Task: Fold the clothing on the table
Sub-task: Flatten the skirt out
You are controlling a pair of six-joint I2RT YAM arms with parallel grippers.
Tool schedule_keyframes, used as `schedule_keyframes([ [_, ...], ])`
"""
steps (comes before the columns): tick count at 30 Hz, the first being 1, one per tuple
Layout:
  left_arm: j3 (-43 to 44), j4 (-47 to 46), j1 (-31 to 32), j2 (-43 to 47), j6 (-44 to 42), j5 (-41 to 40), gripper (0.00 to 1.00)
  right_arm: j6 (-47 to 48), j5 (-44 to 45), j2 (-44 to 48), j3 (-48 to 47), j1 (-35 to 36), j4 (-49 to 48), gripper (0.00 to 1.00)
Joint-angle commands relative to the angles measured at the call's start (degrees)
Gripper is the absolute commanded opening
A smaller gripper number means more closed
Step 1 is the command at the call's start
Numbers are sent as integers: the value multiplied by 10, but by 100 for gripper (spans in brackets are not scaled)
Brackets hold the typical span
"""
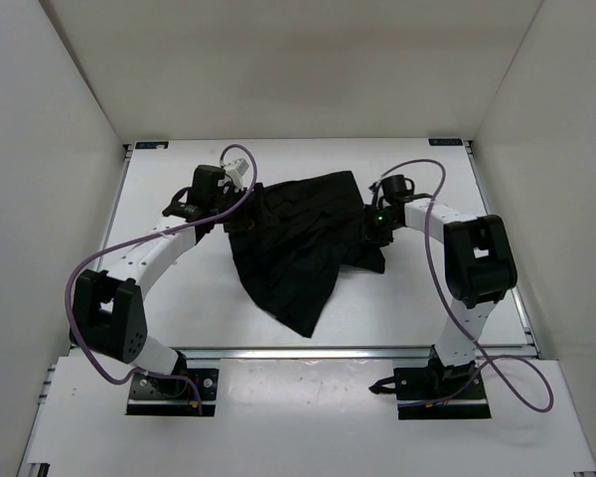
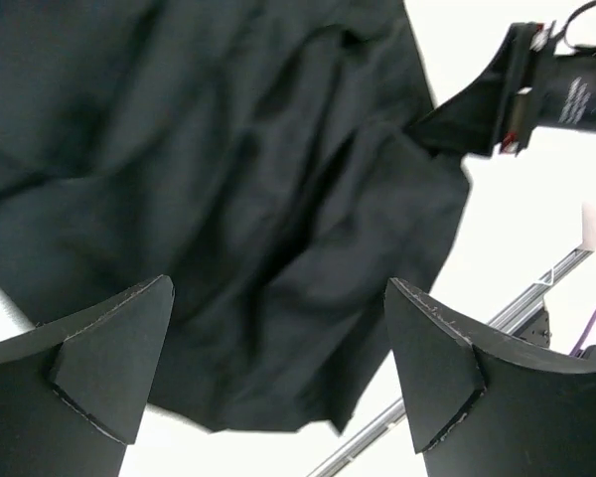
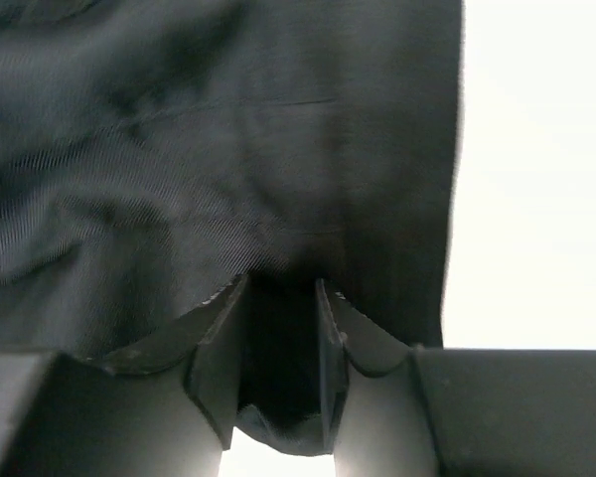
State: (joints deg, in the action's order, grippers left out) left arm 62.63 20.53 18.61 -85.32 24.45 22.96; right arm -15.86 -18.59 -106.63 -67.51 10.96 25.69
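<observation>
A white wall [image 1: 40, 149] closes the left side of the table [image 1: 407, 308], and a purple cable [image 1: 74, 288] loops off the left arm's elbow. The left gripper [image 2: 278, 288] sits at the left edge of the clothing [image 1: 298, 248], its jaws spread wide with nothing between them; from its own camera the black cloth fills almost everything ahead of the fingers [image 2: 119, 358]. The clothing lies crumpled in the middle of the table, broad at the far end and tapering to a point toward the near rail [image 1: 328, 350], with folds and ridges across it. Nothing else lies on the table beside it. At the cloth's right edge the right gripper [image 3: 280, 298] has its jaws drawn narrow on a pinch of fabric, a dark fold bunched between the fingers [image 3: 214, 348]; the left wrist view shows the same grip from across the cloth, at its upper right corner. Cloth blocks most of the right wrist view, with bare table only along its right side. A green light [image 1: 378, 217] glows on the right wrist, and another cable [image 1: 521, 388] trails past the right arm's base
</observation>
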Motion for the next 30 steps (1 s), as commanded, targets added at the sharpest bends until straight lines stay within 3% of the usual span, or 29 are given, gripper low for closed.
schedule_keyframes([
  [1,21,-2,-2,4,-6,11,98,13,-50,-1,-7,49,-12,30],
  [6,12,-21,6,-11,-12,7,98,46,-34,57,49,114,-8,47],
  [9,11,-35,20,-32,-7,19,99,40,-27,114,90,126,-6,63],
  [13,20,-37,64,-63,-7,26,98,-20,-58,231,171,67,-62,64],
  [16,19,-40,98,-76,-3,26,99,-34,-10,317,229,26,-79,70],
  [21,-9,-55,165,-85,6,-4,98,2,-27,342,230,-79,-55,73],
  [23,-27,-60,184,-99,12,-21,94,4,-25,338,221,-104,-49,73],
  [26,-37,-52,214,-120,10,-41,76,10,-27,323,203,-107,-56,72],
  [30,-65,-52,230,-142,29,-50,46,17,-22,294,171,-82,-64,70],
])
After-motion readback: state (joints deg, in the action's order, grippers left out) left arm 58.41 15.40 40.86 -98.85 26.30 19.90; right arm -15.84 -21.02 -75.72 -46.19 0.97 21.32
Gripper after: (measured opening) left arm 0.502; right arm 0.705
